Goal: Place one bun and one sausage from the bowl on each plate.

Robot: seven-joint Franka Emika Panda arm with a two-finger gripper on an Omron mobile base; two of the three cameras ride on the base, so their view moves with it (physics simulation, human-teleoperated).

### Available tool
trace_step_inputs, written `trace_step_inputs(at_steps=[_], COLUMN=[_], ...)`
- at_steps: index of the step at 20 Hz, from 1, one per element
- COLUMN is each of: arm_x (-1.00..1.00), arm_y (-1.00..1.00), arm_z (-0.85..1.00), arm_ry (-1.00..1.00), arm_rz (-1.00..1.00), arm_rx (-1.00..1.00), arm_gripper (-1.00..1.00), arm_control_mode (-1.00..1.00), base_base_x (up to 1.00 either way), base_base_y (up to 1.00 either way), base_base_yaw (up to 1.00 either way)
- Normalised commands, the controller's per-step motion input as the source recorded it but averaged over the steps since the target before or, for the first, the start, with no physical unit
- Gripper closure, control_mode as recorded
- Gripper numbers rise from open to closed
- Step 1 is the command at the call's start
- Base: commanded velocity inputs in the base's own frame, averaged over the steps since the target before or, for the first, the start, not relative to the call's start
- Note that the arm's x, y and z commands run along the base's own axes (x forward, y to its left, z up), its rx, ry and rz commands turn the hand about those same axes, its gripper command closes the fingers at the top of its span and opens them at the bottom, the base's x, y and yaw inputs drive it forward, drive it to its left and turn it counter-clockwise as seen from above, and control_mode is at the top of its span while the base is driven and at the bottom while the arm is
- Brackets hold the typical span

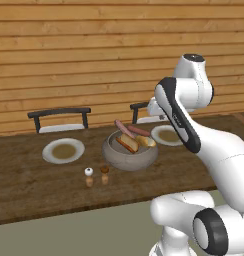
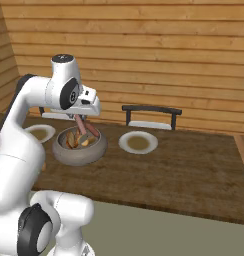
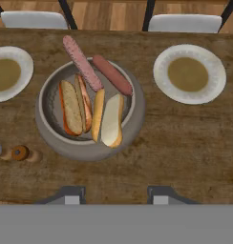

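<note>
- A grey bowl [image 3: 87, 143] sat at the centre of a wooden table [image 3: 185, 152], between two white plates with tan centres, one at nine o'clock [image 3: 23, 71] and one at two o'clock [image 3: 211, 71].
- Two buns [image 3: 70, 107] [image 3: 111, 119] lay inside the bowl.
- Two sausages [image 3: 82, 62] [image 3: 112, 75] leaned over its rim at twelve o'clock.
- The gripper [image 3: 113, 198] hovered above the bowl, its fingers apart and holding nothing.
- Two small shakers [image 3: 19, 153] stood at eight o'clock from the bowl.
</note>
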Motion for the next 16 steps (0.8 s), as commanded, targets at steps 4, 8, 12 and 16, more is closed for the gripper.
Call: trace_step_inputs(at_steps=[4, 8, 12, 16], arm_x=[0.21, 0.42, 0.38, 0.33], arm_y=[0.23, 0.08, 0.02, 0.11], arm_z=[-0.14, -0.31, -0.33, -0.29], arm_ry=[0.05, 0.02, 0.01, 0.0], arm_rz=[0.02, 0.02, 0.01, 0.0], arm_rx=[0.0, 0.0, 0.0, 0.0], arm_gripper=[-1.0, -1.0, -1.0, -1.0], arm_control_mode=[-1.0, -1.0, -1.0, -1.0], base_base_x=[0.0, 0.0, 0.0, 0.0], base_base_y=[0.0, 0.0, 0.0, 0.0], base_base_yaw=[0.0, 0.0, 0.0, 0.0])
